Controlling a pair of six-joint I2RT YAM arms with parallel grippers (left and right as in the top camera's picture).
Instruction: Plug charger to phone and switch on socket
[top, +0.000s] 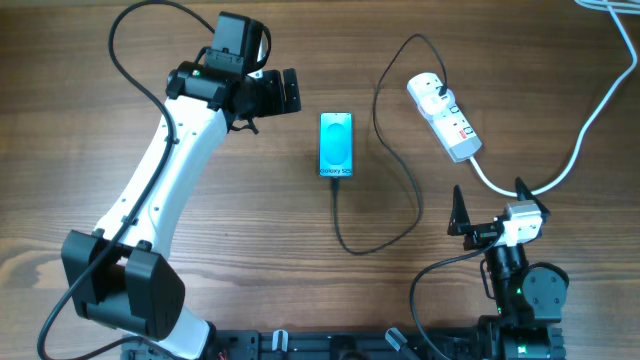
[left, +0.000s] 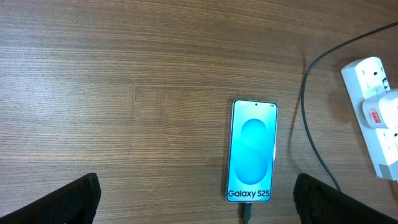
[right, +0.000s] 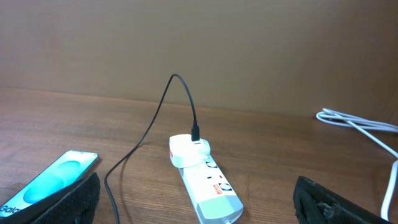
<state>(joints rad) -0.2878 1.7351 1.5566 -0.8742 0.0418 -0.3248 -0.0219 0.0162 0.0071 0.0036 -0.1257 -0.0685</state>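
Observation:
The phone (top: 336, 145) lies flat mid-table with its cyan screen up; it also shows in the left wrist view (left: 251, 150) and at the edge of the right wrist view (right: 43, 180). The black charger cable (top: 400, 170) runs from a white adapter on the socket (top: 444, 116) in a loop to the phone's near short edge, where its connector tip (left: 247, 211) sits in the phone. The socket also shows in the left wrist view (left: 377, 112) and the right wrist view (right: 208, 186). My left gripper (top: 290, 90) is open, left of the phone. My right gripper (top: 480, 215) is open, below the socket.
The socket's thick white cord (top: 590, 110) curves from the strip's near end past my right gripper toward the far right corner. The table (top: 100, 150) is brown wood.

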